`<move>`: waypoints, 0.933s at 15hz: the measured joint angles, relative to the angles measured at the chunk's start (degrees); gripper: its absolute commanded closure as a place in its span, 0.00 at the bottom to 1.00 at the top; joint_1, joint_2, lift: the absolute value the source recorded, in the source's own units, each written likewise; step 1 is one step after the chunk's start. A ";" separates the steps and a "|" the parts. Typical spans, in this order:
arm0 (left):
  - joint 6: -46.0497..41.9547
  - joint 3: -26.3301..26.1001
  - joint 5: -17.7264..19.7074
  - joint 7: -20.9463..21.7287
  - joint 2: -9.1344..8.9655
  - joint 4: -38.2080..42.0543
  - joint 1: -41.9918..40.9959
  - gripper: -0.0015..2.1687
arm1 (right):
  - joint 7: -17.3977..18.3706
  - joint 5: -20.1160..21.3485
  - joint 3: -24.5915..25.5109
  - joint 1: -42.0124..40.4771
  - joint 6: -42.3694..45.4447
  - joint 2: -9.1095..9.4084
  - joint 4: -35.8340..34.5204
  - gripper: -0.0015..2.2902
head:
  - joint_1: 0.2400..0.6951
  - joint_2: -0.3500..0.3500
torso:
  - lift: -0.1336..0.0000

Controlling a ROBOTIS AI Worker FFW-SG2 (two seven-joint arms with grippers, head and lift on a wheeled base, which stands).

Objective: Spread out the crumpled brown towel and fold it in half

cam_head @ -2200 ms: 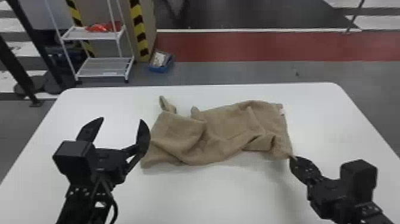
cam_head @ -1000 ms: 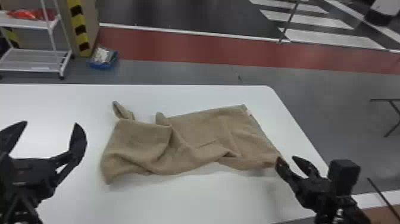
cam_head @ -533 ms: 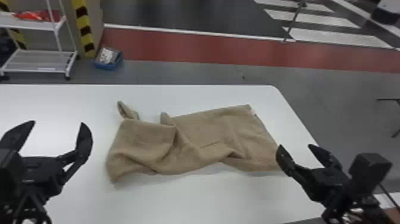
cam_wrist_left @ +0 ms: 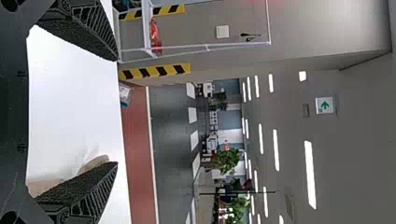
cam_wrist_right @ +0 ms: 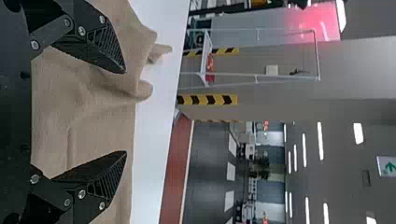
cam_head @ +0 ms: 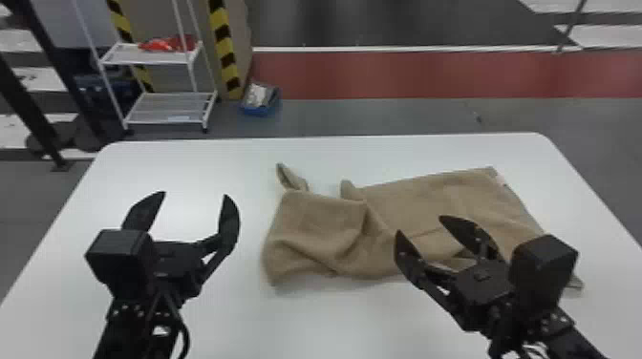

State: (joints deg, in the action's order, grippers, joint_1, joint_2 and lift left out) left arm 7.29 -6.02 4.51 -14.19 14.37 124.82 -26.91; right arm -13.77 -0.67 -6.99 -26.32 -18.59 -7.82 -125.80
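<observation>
Jaws spread wide on your left gripper (cam_head: 195,195) and right gripper (cam_head: 420,224). Brown towel (cam_head: 325,224) runs left-right. Left wrist view adds plants (cam_wrist_left: 227,161).

1. Black: left gripper (cam_head: 193,195), right gripper (cam_head: 422,225).
2. Brown: towel (cam_head: 325,224), below the right gripper.
3. White: table (cam_head: 334,324), under both grippers.
4. Yellow-and-black slanted stripes: tape (cam_head: 224,47), beyond the left gripper.
5. Red: floor band (cam_head: 430,74), beyond both.
</observation>
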 measured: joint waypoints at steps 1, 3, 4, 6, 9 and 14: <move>-0.37 0.49 0.13 -0.04 0.02 0.09 -0.23 0.04 | 0.10 1.26 -3.48 1.39 -0.03 -0.47 1.03 0.14 | 1.00 0.72 | 0.07; -1.17 1.76 0.47 -0.18 -0.01 0.01 -0.57 0.04 | 0.39 4.47 -9.25 3.82 -0.40 -0.76 3.19 0.14 | 1.00 0.85 | 0.07; -1.76 2.72 0.82 -0.20 -0.03 -0.30 -0.67 0.04 | 0.56 5.81 -11.65 5.00 -0.78 -0.79 4.60 0.14 | 1.00 0.89 | 0.07; -2.61 4.93 1.74 0.12 -0.10 -1.26 -0.73 0.04 | 1.03 7.59 -15.26 7.17 -1.19 -0.77 7.96 0.14 | 1.00 0.96 | 0.07; -2.75 6.86 2.81 0.62 -0.14 -2.21 -0.58 0.04 | 1.97 9.01 -18.93 9.91 -1.02 -0.52 12.72 0.14 | 1.00 1.00 | 0.07; -2.63 6.98 2.95 0.93 -0.04 -2.35 -0.55 0.04 | 4.35 9.75 -24.19 15.99 -0.02 -0.08 21.19 0.14 | 1.00 1.00 | 0.07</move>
State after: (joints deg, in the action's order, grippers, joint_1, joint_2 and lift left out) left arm 4.66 0.96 7.47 -13.27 14.33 122.47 -27.47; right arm -9.41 9.08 -31.18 -10.33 -18.62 -7.90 -104.61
